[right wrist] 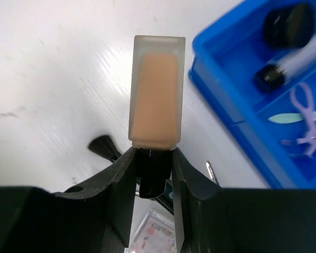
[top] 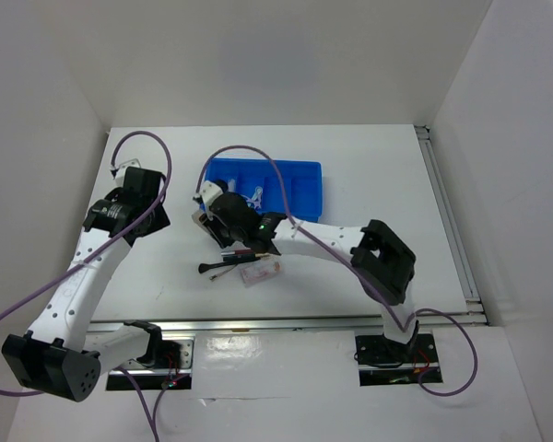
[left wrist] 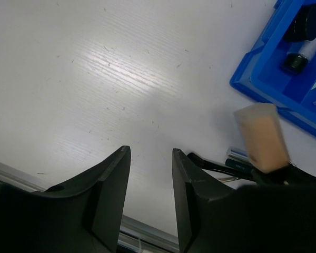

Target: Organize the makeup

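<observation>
Pinching the black cap [right wrist: 150,179] of a tan bottle [right wrist: 155,89], the right gripper [right wrist: 153,158] has its two fingers pressed against either side of that cap. The frosted body with its tan filling juts straight out beyond the fingertips. Seen from the left wrist camera, the same bottle sticks up at a tilt out of the dark bulk of the right gripper, off the table [left wrist: 110,68].

Just below and behind the fingers lies a flat pink packet [right wrist: 158,232], and to the left of them the black tip of a brush [right wrist: 100,146] shows on the white surface. Slim dark pencils [left wrist: 237,158] lie on the table close under the held bottle.

Further out to the right sits the blue tray [right wrist: 221,100]. In its compartments rest a round black piece [right wrist: 289,23], a clear tube with a black end [right wrist: 292,60], a lilac plastic piece [right wrist: 308,118] and a thin mint-green strip [right wrist: 295,117] that crosses it.

The left gripper [left wrist: 151,158] is close to all this, over bare table on the left side. Its fingers [left wrist: 113,179] stand spread with nothing between them. In the overhead view the brush and packet lie together just in front of the tray's near edge, under the right arm.
</observation>
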Controlling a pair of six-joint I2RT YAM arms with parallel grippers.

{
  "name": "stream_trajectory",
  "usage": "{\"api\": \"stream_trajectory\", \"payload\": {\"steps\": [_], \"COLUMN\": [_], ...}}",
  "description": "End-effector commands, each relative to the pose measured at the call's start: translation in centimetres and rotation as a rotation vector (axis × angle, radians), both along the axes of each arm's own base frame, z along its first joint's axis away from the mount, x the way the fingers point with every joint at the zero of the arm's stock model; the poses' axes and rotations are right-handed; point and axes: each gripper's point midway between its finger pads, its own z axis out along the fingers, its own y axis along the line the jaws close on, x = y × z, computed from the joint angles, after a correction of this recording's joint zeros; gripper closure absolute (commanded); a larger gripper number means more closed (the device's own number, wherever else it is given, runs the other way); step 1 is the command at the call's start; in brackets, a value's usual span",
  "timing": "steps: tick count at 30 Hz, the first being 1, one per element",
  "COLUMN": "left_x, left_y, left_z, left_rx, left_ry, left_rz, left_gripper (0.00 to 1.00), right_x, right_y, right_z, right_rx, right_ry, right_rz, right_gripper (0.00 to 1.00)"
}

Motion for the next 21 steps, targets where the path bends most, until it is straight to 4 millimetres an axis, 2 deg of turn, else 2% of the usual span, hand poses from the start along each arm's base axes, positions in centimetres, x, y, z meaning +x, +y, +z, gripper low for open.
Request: {"api": "stream_trajectory", "payload": {"steps": [1,5,6,8,11,14,15,16,21], "left_x": [0.3,0.5,0.5,0.5,0.3,0.2,0.1,0.0,0.0], "left_y": [0.6,0.5,0.7,0.9,1.1,1.6,1.8,1.8,1.8], "left_z": [0.6,0.7,0.7,0.7,1.6,3.2,3.4,4.3,5.4], "left_rx": [0.011,0.011,0.018,0.018,0.01,0.009,0.001,-0.006,-0.014], "left_ry": [-0.041,-0.041,-0.042,-0.042,-0.062,-0.118,-0.121,-0.152,-0.186], "left_rz": [0.01,0.01,0.016,0.025,0.045,0.091,0.11,0.111,0.111], "left_gripper": [0.49,0.49,0.49,0.49,0.49,0.49,0.49,0.49,0.49], "right_x": [0.0,0.7,1.5,3.4,5.5,8.2,8.4,9.7,13.0], "right_y": [-0.2,-0.7,-0.9,-1.7,-1.6,-1.6,-1.2,-1.2,-1.0], "right_z": [8.1,10.0,10.5,10.2,10.1,9.0,8.7,7.8,5.7], "right_rx": [0.161,0.176,0.178,0.18,0.197,0.207,0.206,0.192,0.198], "right_ry": [-0.081,-0.1,-0.103,-0.085,-0.065,-0.025,-0.012,0.0,0.033], "right_rz": [-0.044,-0.1,-0.133,-0.202,-0.262,-0.344,-0.352,-0.383,-0.452], "right_gripper": [0.72,0.72,0.72,0.72,0.72,0.72,0.72,0.72,0.72]}}
